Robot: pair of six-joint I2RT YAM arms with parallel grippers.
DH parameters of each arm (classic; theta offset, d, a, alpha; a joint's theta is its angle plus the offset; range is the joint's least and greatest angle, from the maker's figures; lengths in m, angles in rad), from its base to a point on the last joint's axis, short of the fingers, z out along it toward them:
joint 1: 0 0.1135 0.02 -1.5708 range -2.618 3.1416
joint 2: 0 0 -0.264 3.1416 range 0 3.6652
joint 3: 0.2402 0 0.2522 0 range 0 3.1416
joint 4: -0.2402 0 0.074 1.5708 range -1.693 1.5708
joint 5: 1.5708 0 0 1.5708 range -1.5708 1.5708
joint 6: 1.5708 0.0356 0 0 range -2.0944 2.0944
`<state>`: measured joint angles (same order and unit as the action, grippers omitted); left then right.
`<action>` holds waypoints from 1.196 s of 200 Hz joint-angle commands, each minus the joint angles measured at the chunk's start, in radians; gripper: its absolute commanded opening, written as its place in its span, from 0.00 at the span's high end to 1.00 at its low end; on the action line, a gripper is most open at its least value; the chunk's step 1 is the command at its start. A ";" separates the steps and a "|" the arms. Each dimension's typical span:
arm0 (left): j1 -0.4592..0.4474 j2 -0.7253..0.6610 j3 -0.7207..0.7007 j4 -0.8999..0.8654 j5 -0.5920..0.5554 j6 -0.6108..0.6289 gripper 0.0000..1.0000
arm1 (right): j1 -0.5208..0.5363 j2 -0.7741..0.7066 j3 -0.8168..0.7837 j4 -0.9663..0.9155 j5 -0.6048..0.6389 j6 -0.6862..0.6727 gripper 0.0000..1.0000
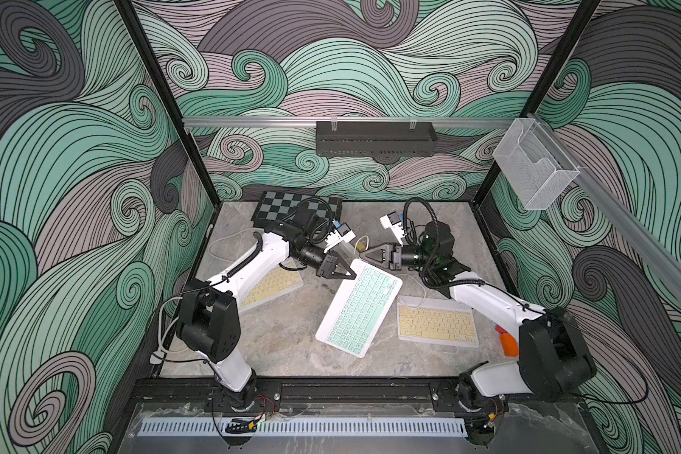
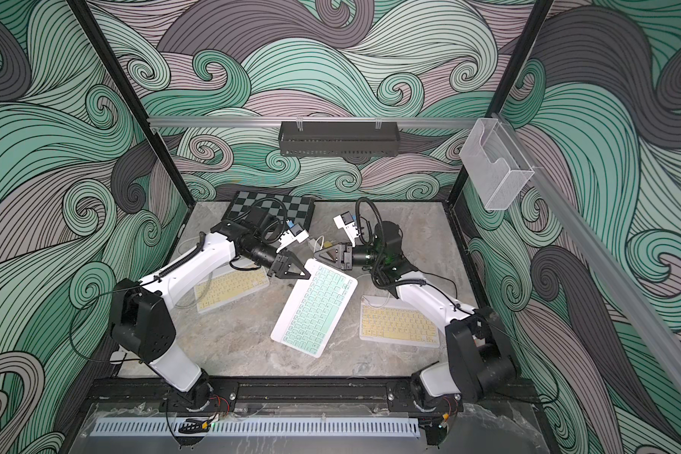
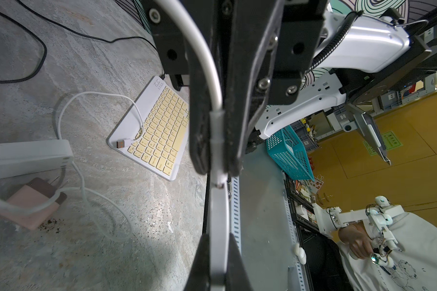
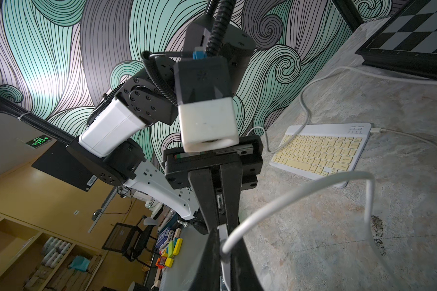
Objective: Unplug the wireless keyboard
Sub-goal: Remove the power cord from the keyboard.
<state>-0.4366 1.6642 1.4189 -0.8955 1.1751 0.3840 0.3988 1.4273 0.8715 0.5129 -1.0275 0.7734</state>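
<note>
The wireless keyboard (image 1: 360, 310) (image 2: 315, 308), white with mint-green keys, is held up slanted above the middle of the table. My left gripper (image 1: 348, 274) (image 3: 218, 264) is shut on the thin edge of its far corner (image 3: 218, 226). Facing it, my right gripper (image 1: 363, 256) (image 4: 223, 252) is shut on the white plug (image 3: 216, 131) (image 4: 222, 239) of the charging cable (image 4: 313, 186). The plug's tip meets the keyboard's edge; whether it still sits in the port I cannot tell. The cable loops away over the table.
Two yellow-keyed keyboards lie left (image 1: 270, 289) and right (image 1: 435, 324), each with white cable nearby. A pinkish charger (image 3: 32, 204) sits behind the grippers, a chessboard (image 1: 291, 206) at the back. An orange object (image 1: 508, 344) lies by the right arm's base.
</note>
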 commanded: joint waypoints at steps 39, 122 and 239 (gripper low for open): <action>0.012 -0.060 -0.031 0.059 0.094 -0.044 1.00 | 0.005 -0.059 0.050 -0.153 0.086 -0.166 1.00; 0.013 -0.139 -0.156 0.047 0.046 -0.045 1.00 | -0.134 -0.106 0.107 -0.048 0.175 -0.049 1.00; 0.013 -0.164 -0.173 0.095 0.030 -0.084 1.00 | -0.211 -0.095 0.099 0.029 0.193 0.008 1.00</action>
<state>-0.4351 1.5627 1.2991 -0.6182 1.1759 0.2962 0.3313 1.3628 0.9176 0.3717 -1.0435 0.7475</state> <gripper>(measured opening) 0.080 0.085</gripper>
